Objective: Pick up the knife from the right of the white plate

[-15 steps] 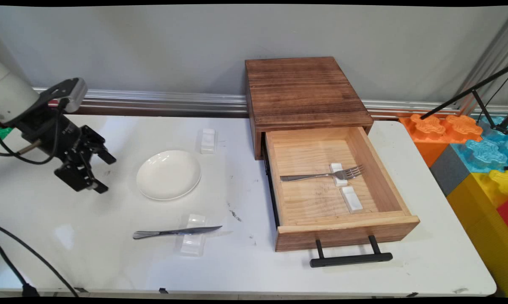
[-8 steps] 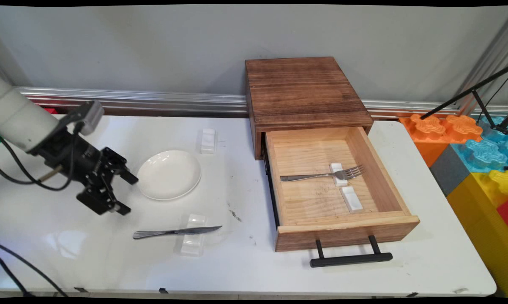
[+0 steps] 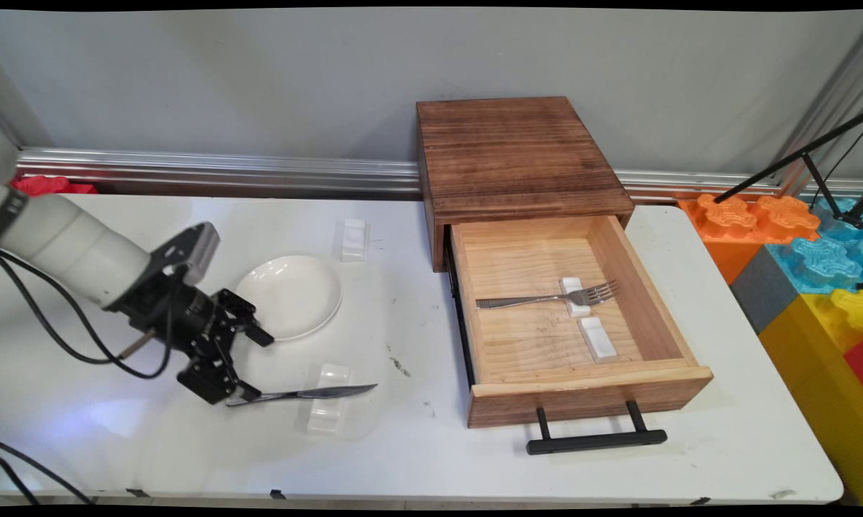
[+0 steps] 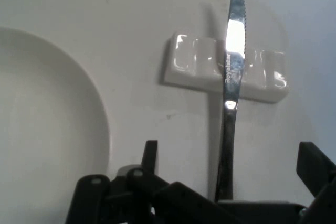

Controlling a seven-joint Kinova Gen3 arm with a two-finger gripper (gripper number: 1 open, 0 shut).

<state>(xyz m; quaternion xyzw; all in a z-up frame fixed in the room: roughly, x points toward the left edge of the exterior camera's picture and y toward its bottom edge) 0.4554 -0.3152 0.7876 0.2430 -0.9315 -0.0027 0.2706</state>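
Gripper (image 3: 248,362) jaws wide, astride handle of knife (image 4: 231,98); thin, stiff, slippery steel; grasp handle beside rest (image 4: 226,68).

The gripper (image 3: 248,366) is covering the handle end of the knife (image 3: 309,393) in the main view; contact between them is not discernible. In the hand view, the black linkage is hiding the knife (image 4: 229,124) handle's lower end, and the top edge is clipping the blade tip. The left edge is cutting off most of the white plate (image 4: 47,129) there. The right finger (image 4: 315,169) is running out of frame.
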